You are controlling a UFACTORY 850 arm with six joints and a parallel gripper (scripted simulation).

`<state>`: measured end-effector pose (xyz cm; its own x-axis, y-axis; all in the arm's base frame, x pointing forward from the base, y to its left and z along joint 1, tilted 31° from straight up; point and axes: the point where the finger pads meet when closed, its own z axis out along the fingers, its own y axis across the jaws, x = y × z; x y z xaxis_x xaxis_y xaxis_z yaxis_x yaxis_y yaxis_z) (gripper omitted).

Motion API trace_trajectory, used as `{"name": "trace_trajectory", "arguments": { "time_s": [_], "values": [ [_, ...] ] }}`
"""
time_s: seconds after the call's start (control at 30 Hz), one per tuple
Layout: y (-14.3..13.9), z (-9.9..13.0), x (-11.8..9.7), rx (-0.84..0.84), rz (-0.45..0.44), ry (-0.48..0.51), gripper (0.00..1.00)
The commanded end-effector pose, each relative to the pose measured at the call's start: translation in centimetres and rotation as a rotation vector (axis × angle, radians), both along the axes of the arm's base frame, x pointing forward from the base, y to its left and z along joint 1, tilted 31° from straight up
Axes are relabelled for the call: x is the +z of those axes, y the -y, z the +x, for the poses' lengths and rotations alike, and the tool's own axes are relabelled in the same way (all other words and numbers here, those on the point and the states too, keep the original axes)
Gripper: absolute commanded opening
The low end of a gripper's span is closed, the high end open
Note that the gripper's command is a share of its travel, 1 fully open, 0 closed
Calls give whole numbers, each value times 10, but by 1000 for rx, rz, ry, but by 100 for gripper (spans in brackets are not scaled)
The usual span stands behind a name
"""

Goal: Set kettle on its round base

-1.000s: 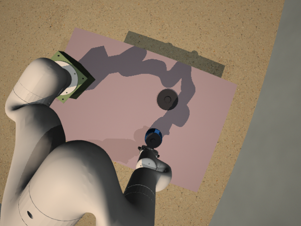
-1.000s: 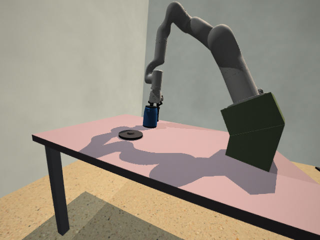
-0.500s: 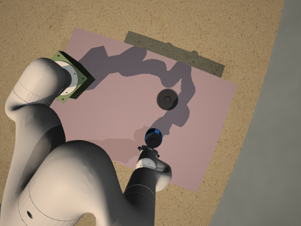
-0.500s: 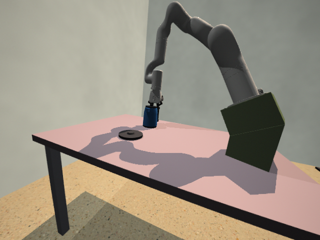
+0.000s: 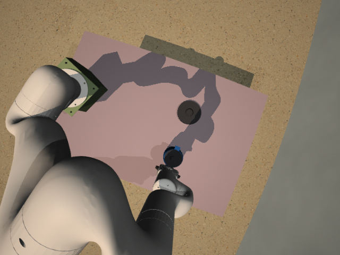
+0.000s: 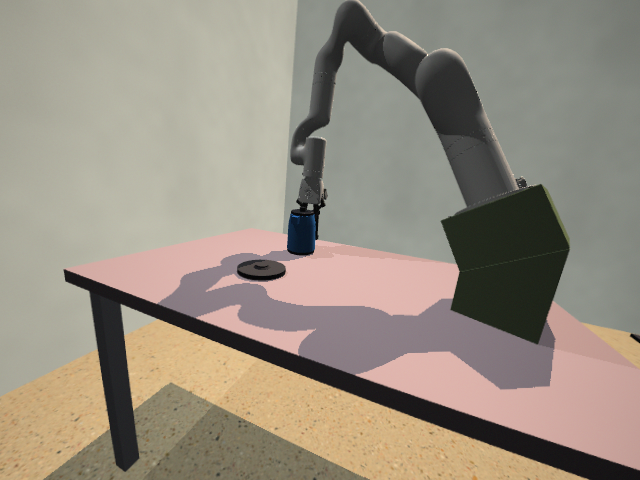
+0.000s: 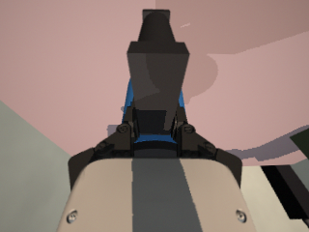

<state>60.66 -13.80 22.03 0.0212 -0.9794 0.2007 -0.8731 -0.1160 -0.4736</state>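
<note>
The blue kettle (image 5: 172,156) (image 6: 301,235) is upright near the table's edge, at or just above the table top; I cannot tell which. My gripper (image 5: 166,166) (image 6: 311,209) (image 7: 154,104) comes down from above and is shut on the upright bar of its dark handle (image 7: 156,72). In the wrist view the handle fills the middle, with the kettle's blue body (image 7: 129,99) showing beside it. The round dark base (image 5: 188,111) (image 6: 261,269) lies flat with its stud up, apart from the kettle and about one base width from it.
The pink table (image 5: 123,115) (image 6: 361,289) carries the arm's green mount block (image 5: 90,90) (image 6: 506,258) near the middle of one short side. The arm arches high over the table. The table edge is close behind the kettle on the gripper's side.
</note>
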Motion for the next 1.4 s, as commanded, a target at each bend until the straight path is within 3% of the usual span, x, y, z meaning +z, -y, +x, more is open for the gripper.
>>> {"name": "trace_trajectory", "arguments": {
  "time_s": [0.0, 0.67, 1.37],
  "values": [
    [-1, -2, 7, -1, 0, -5, 0],
    [-6, -16, 30, -1, 0, -5, 0],
    [-6, -17, 32, -1, 1, -5, 0]
  ]
}}
